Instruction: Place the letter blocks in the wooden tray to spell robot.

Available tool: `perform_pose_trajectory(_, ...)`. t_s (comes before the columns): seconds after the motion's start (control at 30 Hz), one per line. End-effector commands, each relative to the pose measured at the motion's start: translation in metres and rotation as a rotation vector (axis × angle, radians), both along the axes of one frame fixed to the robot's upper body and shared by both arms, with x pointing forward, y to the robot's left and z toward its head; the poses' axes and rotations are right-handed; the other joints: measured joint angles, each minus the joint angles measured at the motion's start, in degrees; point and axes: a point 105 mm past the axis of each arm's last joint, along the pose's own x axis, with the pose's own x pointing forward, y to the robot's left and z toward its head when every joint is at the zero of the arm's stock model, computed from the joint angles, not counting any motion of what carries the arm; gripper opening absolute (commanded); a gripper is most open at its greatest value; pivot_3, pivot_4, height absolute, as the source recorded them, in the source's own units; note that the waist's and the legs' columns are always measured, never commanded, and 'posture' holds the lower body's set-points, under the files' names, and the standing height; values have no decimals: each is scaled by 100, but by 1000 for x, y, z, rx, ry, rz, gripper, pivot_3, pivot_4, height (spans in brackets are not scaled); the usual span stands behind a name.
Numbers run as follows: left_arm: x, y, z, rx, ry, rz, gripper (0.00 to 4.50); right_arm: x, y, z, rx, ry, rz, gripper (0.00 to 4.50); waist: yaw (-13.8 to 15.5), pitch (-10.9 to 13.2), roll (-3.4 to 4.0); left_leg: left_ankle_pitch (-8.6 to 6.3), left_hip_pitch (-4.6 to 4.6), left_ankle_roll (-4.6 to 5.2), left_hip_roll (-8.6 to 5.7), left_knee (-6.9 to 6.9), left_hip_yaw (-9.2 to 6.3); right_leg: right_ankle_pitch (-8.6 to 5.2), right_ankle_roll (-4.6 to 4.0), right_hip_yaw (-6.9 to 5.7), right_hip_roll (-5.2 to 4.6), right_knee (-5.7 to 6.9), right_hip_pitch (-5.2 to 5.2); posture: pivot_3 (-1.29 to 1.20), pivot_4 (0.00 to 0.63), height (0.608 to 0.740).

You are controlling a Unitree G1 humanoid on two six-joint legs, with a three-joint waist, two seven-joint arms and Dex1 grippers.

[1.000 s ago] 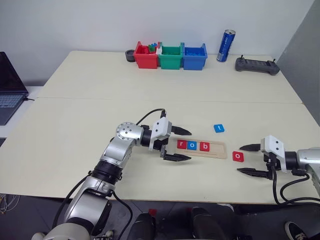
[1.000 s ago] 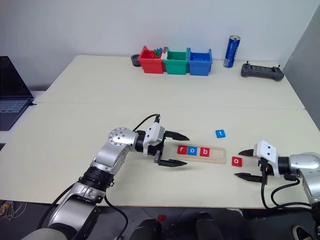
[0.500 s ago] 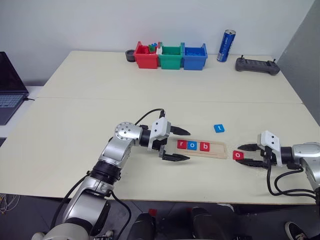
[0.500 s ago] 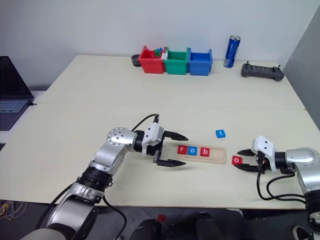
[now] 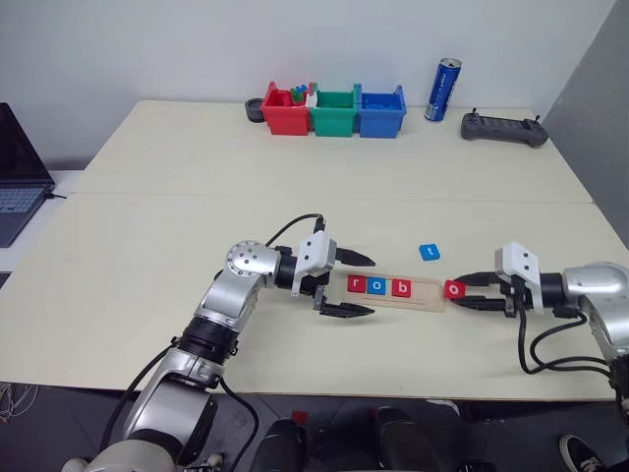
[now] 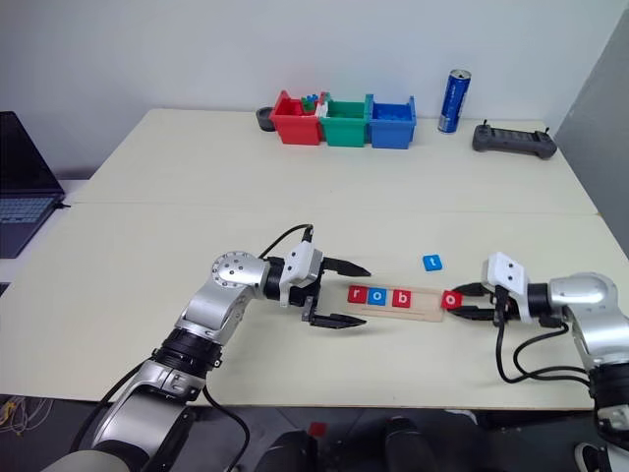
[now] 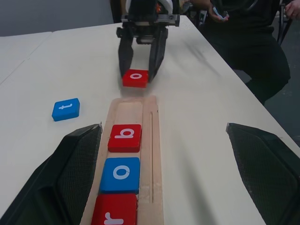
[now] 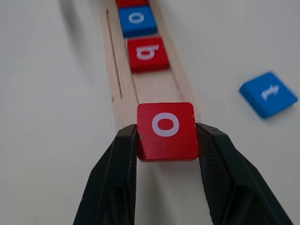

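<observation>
The wooden tray (image 5: 430, 293) lies in front of me and holds three letter blocks: red r (image 5: 357, 284), blue o (image 5: 378, 286) and red b (image 5: 402, 288). Its right part is bare. My right gripper (image 5: 460, 291) is shut on a red o block (image 8: 166, 131) and holds it just off the tray's right end, slightly above the table. A blue t block (image 5: 429, 253) lies flat on the table behind the tray. At the tray's left end my left gripper (image 5: 371, 285) stands wide open, one finger on each side of it, holding nothing.
Red (image 5: 287, 113), green (image 5: 335, 111) and blue (image 5: 382, 110) bins stand at the table's far edge, with a blue can (image 5: 443, 89) and a black controller (image 5: 504, 129) to their right. A laptop (image 5: 15, 177) sits at the far left. A person (image 7: 243, 28) sits off the table's near right corner.
My right gripper closed on the red o block, lifted it and carried it left to the tray's right end. The left arm has stayed still and open.
</observation>
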Motion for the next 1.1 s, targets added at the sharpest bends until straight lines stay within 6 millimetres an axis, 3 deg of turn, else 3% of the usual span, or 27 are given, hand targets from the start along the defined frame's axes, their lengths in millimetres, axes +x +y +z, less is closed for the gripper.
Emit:
perform_pose_trajectory(0.03,-3,-2,8,-19,-38,-12,4500,4,12,5,5,-17,47,1452,5,0,0,0,-1,0,0,0,0,0,0,0,-1,-1,0,0,150,740)
perform_pose_trajectory(0.63,-6,5,9,-14,-51,14,4500,12,37,-5,7,-3,135,1452,3,0,1,0,-1,0,-2,0,-2,0,0,-3,-3,1,-1,0,150,740)
perform_pose_trajectory(1.1,-3,4,11,-15,-48,23,4500,19,27,-3,-19,-3,122,1452,0,0,1,0,0,0,-1,0,-2,0,-1,-3,-4,1,-1,0,150,740)
